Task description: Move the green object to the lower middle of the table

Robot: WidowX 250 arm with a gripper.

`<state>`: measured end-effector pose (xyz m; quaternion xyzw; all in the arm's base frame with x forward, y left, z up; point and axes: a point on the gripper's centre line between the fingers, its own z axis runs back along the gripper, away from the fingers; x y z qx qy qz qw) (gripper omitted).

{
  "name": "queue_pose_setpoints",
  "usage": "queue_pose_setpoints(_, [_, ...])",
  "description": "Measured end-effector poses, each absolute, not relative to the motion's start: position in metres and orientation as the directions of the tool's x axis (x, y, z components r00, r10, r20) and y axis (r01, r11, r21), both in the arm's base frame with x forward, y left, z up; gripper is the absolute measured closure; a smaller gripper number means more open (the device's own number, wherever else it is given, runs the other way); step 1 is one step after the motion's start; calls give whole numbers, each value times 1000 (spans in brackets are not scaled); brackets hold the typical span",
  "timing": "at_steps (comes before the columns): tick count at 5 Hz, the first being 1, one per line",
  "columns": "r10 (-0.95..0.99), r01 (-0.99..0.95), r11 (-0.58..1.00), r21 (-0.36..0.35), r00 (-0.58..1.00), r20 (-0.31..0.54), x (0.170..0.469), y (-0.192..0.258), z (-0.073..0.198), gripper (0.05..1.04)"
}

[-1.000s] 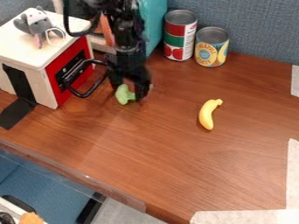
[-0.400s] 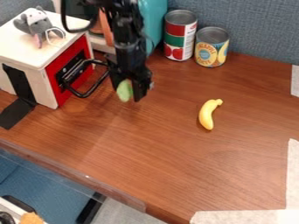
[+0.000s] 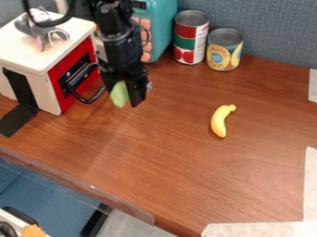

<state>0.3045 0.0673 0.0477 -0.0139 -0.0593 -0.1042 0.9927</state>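
So the tabletop point(image 3: 186, 162) under the claw point(image 3: 124, 98) is reddish-brown wood, or at least wood-look, with streaky grain and a soft sheen. Out to the claw's right in this view is a curved, smooth yellow banana point(image 3: 219, 121), a bit nearer the camera and well apart from it.

Just left of the claw sits a boxy toy oven point(image 3: 25, 60) with pale flat panels, a bright red front and a bent black bar handle point(image 3: 91, 98). Up on its roof is a soft-looking grey plush mouse point(image 3: 41, 28) with a loop of white string. Behind the claw there's a teal toy point(image 3: 162, 28) with rounded corners and chunky peachy-orange buttons. Behind and to the right of it, two metal cans stand upright side by side: a taller one point(image 3: 191, 38) with a red and green label, and a shorter one point(image 3: 224, 51) with a yellow and blue one. Way back past those is a blue-grey partition point(image 3: 266, 28) with a woven fabric look.

As for the green object point(image 3: 119, 95), it's right between the claw's fingers, so the claw is closed on it. What I can see is a light green, rounded, oval-ish lump bulging out on the claw's left side in this view; the rest is hidden by the black finger in front.
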Motion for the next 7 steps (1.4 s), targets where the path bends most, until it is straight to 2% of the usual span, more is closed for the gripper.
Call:
queue_pose_setpoints(2, [-339,339,941,5,940,45,251,21,3,334])
queue_pose_setpoints(3, [-385,384,923,38,922,35,236,1,-10,335])
queue_pose_setpoints(4, [-357,355,934,47,933,44,238,1,-9,259])
queue_pose_setpoints(5, [-294,293,956,20,955,32,236,9,-5,75])
queue_pose_setpoints(7, [-133,145,987,-74,981,144,240,44,66,83])
